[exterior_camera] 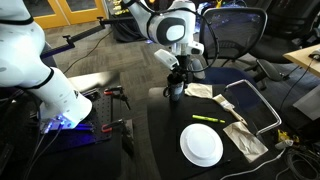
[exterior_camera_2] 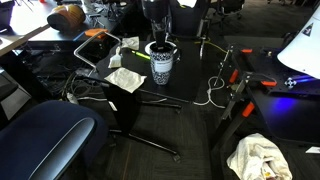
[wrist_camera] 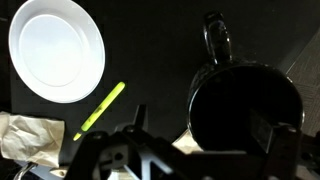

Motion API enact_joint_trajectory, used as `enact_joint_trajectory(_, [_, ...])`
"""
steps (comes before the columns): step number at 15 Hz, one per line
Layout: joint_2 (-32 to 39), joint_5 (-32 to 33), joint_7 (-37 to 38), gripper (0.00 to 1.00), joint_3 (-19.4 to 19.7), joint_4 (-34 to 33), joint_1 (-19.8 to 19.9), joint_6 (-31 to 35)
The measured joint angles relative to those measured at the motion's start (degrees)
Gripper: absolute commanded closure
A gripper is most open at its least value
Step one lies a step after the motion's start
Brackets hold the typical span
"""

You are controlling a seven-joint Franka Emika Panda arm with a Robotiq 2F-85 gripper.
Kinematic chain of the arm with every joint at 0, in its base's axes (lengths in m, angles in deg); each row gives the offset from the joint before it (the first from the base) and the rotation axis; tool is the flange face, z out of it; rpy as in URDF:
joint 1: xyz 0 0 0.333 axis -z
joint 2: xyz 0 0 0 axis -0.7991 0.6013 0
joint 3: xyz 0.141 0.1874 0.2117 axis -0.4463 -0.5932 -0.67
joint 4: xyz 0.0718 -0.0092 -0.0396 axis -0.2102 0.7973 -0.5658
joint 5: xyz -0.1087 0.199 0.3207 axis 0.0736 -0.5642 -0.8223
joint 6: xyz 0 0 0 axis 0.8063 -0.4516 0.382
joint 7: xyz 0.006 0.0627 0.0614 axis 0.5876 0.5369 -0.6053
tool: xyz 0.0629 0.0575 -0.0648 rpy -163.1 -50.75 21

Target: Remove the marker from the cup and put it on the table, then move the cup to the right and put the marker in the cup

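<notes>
The dark glossy cup [wrist_camera: 245, 105] fills the right of the wrist view, its handle [wrist_camera: 218, 40] pointing away. It also shows in both exterior views [exterior_camera: 175, 95] [exterior_camera_2: 160, 65]. The yellow-green marker [wrist_camera: 100, 108] lies flat on the black table [exterior_camera: 165, 140], between the cup and the white plate; it shows in both exterior views [exterior_camera: 207, 119] [exterior_camera_2: 135, 57]. My gripper [wrist_camera: 203, 128] is open, low over the cup, with one finger over the cup's opening and the other outside its wall. It is just above the cup in both exterior views [exterior_camera: 176, 82] [exterior_camera_2: 157, 40].
A round white plate [wrist_camera: 55, 50] [exterior_camera: 201, 145] lies near the marker. Crumpled paper napkins [exterior_camera: 245, 138] [exterior_camera: 200, 90] lie on the table beside a bent metal frame [exterior_camera: 250, 95]. Office chairs and my own base [exterior_camera: 45, 70] surround the table.
</notes>
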Motion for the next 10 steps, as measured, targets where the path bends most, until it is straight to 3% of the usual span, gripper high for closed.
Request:
enact_joint_trajectory(2, [1.2, -0.5, -0.1, 0.34, 0.0, -0.6, 0.1, 0.3])
enact_joint_trajectory(10, [2.9, -1.7, -0.2, 0.97, 0.0, -2.1, 0.1, 0.5])
